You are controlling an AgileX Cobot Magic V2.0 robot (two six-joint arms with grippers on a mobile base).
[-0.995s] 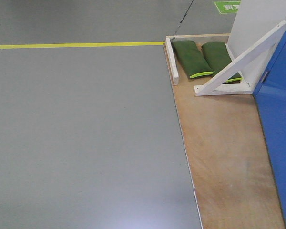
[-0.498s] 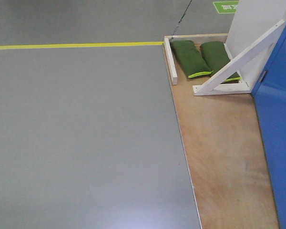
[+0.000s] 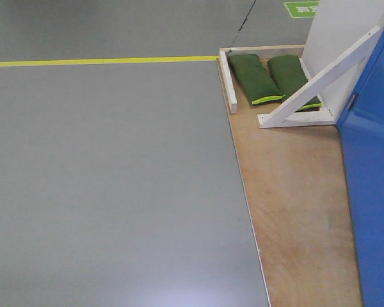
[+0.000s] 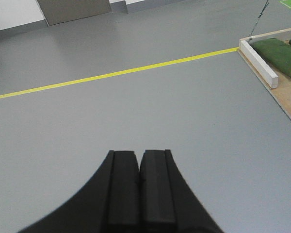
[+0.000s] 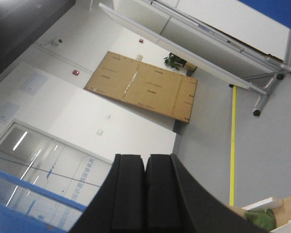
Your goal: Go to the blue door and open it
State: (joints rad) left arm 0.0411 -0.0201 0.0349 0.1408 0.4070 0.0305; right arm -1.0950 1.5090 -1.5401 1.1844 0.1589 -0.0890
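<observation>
The blue door (image 3: 374,192) stands upright at my 3 o'clock, its foot running along the right side of the plywood platform (image 3: 294,211). So my right claw (image 5: 145,194) is likely nearer than my left claw (image 4: 138,194). Both are pressed together, empty. The door fills more of the front view than a second ago.
</observation>
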